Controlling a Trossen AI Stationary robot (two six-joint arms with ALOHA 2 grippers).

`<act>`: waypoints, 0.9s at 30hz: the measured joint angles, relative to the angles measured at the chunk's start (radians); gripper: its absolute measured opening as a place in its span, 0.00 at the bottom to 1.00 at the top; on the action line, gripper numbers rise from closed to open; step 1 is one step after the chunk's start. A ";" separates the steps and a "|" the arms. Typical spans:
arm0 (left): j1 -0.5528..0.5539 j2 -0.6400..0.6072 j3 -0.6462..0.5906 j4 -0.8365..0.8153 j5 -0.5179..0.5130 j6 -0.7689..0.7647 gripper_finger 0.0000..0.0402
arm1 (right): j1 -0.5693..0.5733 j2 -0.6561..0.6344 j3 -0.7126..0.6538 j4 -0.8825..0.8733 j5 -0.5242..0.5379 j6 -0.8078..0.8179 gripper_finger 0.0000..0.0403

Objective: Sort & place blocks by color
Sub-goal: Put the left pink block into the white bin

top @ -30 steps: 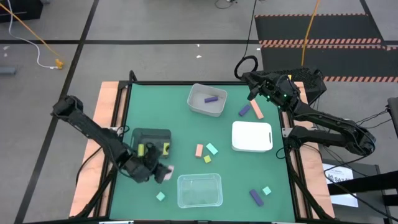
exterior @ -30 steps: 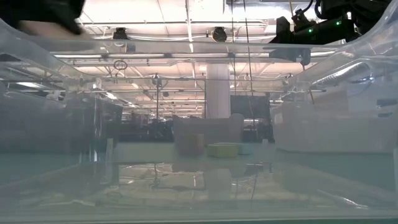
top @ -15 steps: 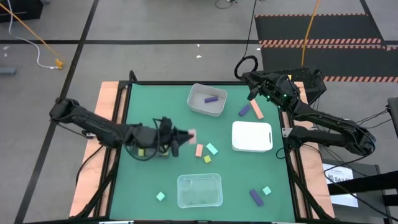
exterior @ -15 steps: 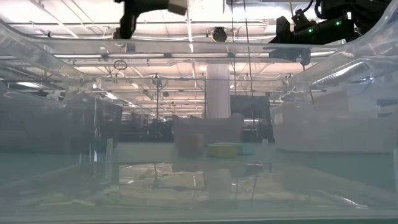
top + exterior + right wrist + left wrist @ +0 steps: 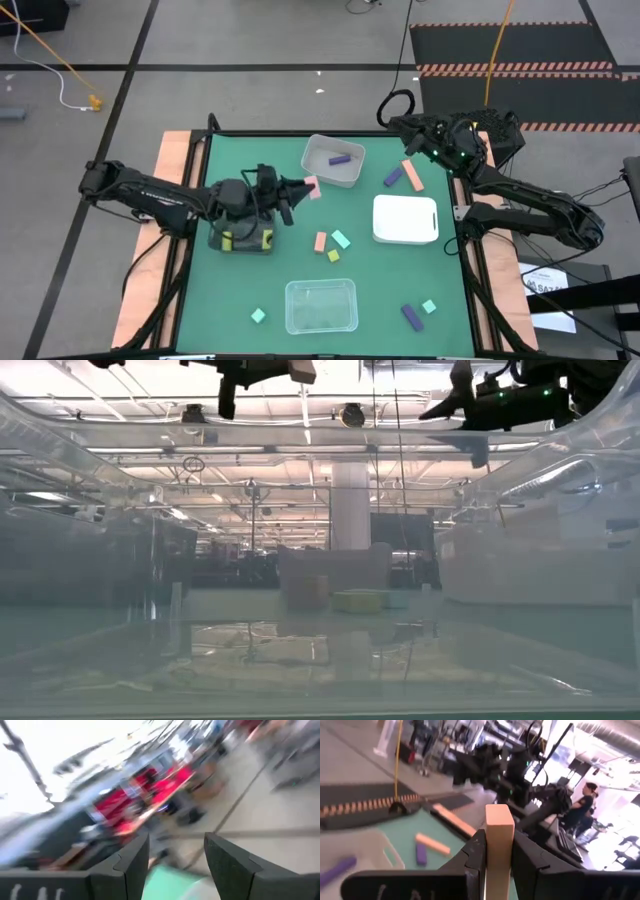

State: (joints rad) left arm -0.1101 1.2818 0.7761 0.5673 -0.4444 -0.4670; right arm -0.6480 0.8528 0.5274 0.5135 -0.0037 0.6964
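My left gripper [image 5: 296,194] hangs above the table between the black tray [image 5: 243,214] and the grey tray [image 5: 322,172], shut on a salmon-pink block [image 5: 311,187]. It also shows in the left wrist view [image 5: 499,851] and at the top of the low view [image 5: 262,370]. My right gripper [image 5: 407,140] is open and empty, raised over the far right corner [image 5: 175,857]. A purple block [image 5: 340,158] lies in the grey tray. Yellow blocks [image 5: 228,241] lie in the black tray. Loose blocks rest on the mat: salmon [image 5: 320,241], mint [image 5: 341,239], yellow [image 5: 333,255]. My left gripper pinches the salmon-pink block by its two long sides [image 5: 498,854] between both fingers. The block's free end [image 5: 499,817] sticks out past the fingertips. The fingers come roughly level, pointing toward the table's right and far side. The block is lifted clear of the table.
A white tray [image 5: 405,220] sits at right and a clear tray [image 5: 320,305] at the near edge. A purple block [image 5: 393,177] and a salmon bar [image 5: 412,175] lie by the right gripper. Mint [image 5: 258,315], purple [image 5: 410,316] and mint [image 5: 429,306] blocks lie near.
My left gripper, holding the salmon-pink block throughout, has risen from the near left by the clear tray and swung toward the far edge and right, over the black tray, ending close to the grey tray. The right gripper has shifted slightly at the far right corner.
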 joint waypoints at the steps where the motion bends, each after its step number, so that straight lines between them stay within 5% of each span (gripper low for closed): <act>1: 0.004 0.004 0.000 0.021 -0.004 0.026 0.15 | 0.005 0.001 0.000 -0.001 -0.049 0.043 0.45; 7: 0.051 0.052 0.000 0.093 -0.030 0.027 0.15 | 0.112 0.020 0.000 0.004 -0.269 0.128 0.45; 12: 0.088 0.128 0.052 0.093 0.005 -0.032 0.15 | 0.215 0.027 0.000 0.062 -0.289 0.103 0.45; 21: 0.152 0.312 0.283 0.068 0.241 0.071 0.15 | 0.303 0.096 0.000 0.124 -0.283 0.081 0.45; 27: 0.198 0.315 0.363 -0.106 0.287 0.017 0.15 | 0.352 0.144 0.000 0.229 -0.317 0.073 0.45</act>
State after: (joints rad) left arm 0.0881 1.5963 1.1393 0.4616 -0.1574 -0.4496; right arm -0.2964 0.9967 0.5274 0.7430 -0.3205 0.7692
